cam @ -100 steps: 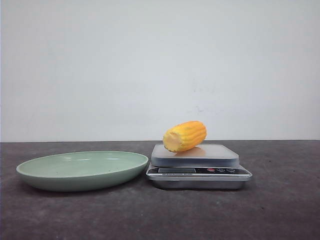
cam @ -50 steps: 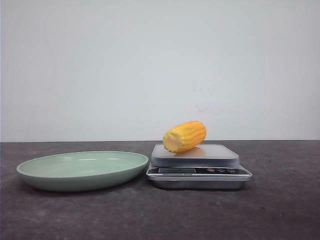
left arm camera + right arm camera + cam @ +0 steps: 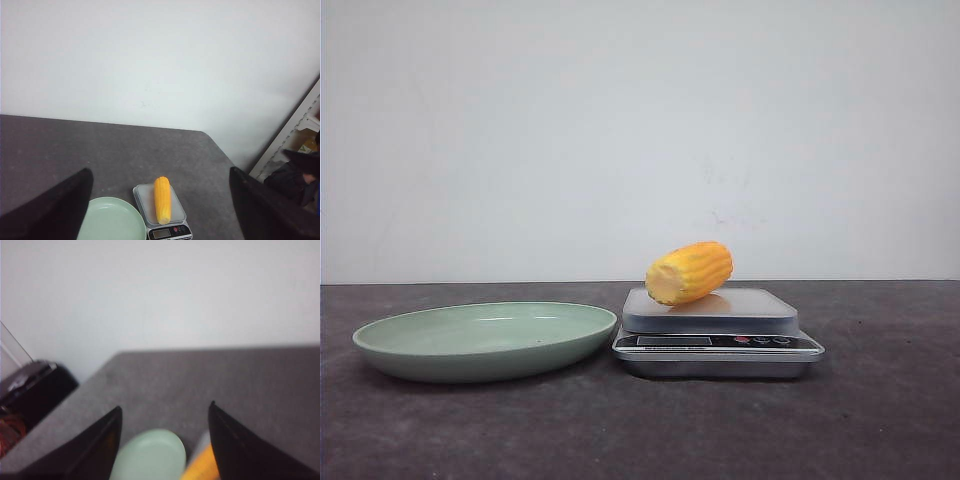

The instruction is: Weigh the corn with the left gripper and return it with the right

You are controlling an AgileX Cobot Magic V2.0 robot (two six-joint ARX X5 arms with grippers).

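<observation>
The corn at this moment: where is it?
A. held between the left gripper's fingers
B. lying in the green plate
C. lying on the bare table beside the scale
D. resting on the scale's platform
D. The corn lies on its side on the scale, with the green plate empty beside it and no gripper touching it; the left gripper is open, high above the table.

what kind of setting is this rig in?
Likely a lab or test bench, not a real kitchen: a bare dark table against a blank white wall, holding only a green plate and a small scale with corn on it.
</observation>
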